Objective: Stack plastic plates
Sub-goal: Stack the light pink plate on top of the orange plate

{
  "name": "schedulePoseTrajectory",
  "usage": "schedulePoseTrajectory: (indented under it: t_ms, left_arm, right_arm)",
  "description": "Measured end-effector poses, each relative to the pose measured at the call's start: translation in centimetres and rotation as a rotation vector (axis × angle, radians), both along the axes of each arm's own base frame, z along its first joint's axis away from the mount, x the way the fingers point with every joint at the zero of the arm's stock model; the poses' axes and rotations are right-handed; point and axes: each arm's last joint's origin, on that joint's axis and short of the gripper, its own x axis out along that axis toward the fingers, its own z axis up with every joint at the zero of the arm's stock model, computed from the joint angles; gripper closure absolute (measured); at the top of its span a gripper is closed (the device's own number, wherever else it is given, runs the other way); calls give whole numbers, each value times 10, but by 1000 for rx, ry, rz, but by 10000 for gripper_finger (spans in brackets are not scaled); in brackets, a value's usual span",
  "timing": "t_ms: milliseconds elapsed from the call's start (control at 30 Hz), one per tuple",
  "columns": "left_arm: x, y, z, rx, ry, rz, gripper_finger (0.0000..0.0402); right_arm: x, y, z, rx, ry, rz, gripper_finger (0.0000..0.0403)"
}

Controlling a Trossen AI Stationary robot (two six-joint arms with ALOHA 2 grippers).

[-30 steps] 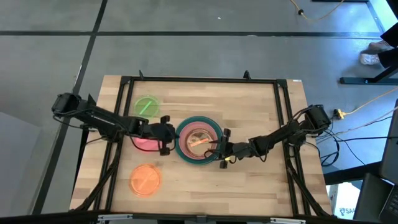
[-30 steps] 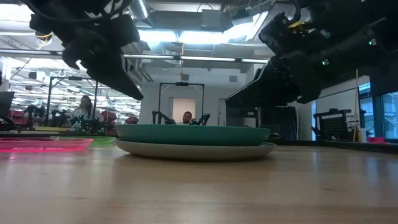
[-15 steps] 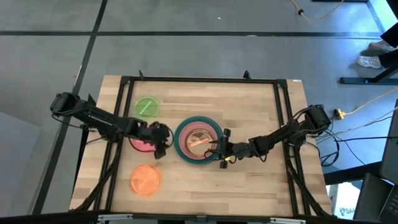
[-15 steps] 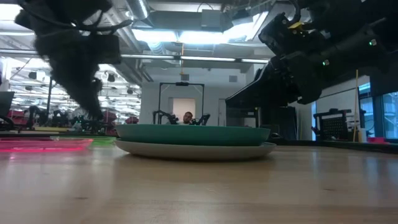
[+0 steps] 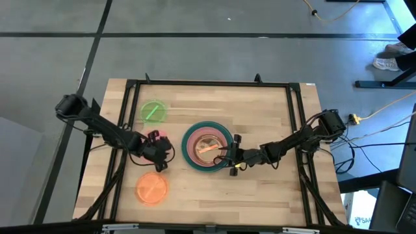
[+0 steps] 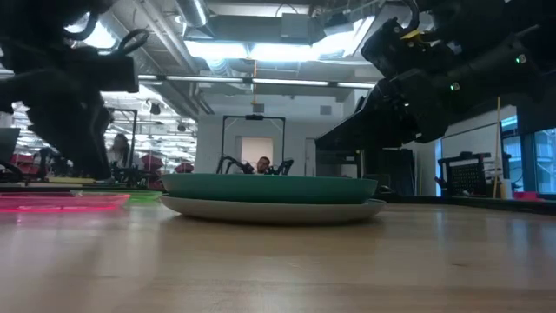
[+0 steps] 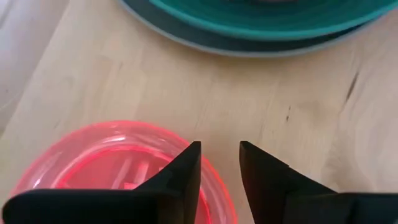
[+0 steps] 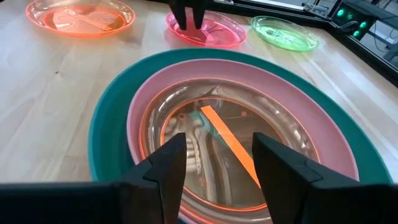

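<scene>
A stack of plastic plates (image 5: 207, 147) sits mid-table: a grey plate (image 6: 269, 209) at the bottom, a teal one (image 8: 111, 134) on it, then a pink one (image 8: 142, 102), with small translucent plates (image 8: 205, 155) inside. A pink-red small plate (image 7: 106, 163) lies flat to the stack's left. My left gripper (image 7: 219, 167) is open at the edge of that plate nearest the stack, one finger over the plate and one outside it. My right gripper (image 8: 217, 158) hangs open over the stack's right rim, touching nothing. My left gripper has its fingers (image 7: 183, 171) on either side of the pink-red plate's rim (image 7: 214, 186), on the side facing the stack. They come from above, slanting down. The plate lies flat on the table. I cannot tell whether the fingers touch the rim.
A green small plate (image 5: 154, 110) lies toward the far left and an orange small plate (image 5: 152, 188) toward the near left. A black frame (image 5: 208, 83) runs round the table. Bare wood lies right of and in front of the stack.
My left gripper has drawn back from the stack's left rim toward the table's left and near edges. It now stands over the pink-red plate. The plates and my right arm have kept still.
</scene>
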Motion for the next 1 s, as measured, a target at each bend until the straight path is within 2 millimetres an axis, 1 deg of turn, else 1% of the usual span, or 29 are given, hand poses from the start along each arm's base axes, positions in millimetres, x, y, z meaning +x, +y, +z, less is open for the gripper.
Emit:
schedulePoseTrajectory:
  t_ms: [167, 400, 767, 867, 1000]
  left_arm:
    - [0, -1, -15, 30, 51, -3, 308]
    - [3, -2, -28, 55, 117, -5, 311]
    - [3, -2, -29, 88, 130, -32, 315]
    - [2, -1, -30, 113, 137, -37, 328]
    - [1, 0, -30, 127, 152, -35, 363]
  right_arm:
    - [0, 0, 0, 0, 2, 0, 226]
    - [0, 0, 0, -1, 4, 0, 226]
    - [0, 0, 0, -1, 5, 0, 226]
    - [0, 0, 0, -1, 4, 0, 226]
    - [0, 0, 0, -1, 4, 0, 226]
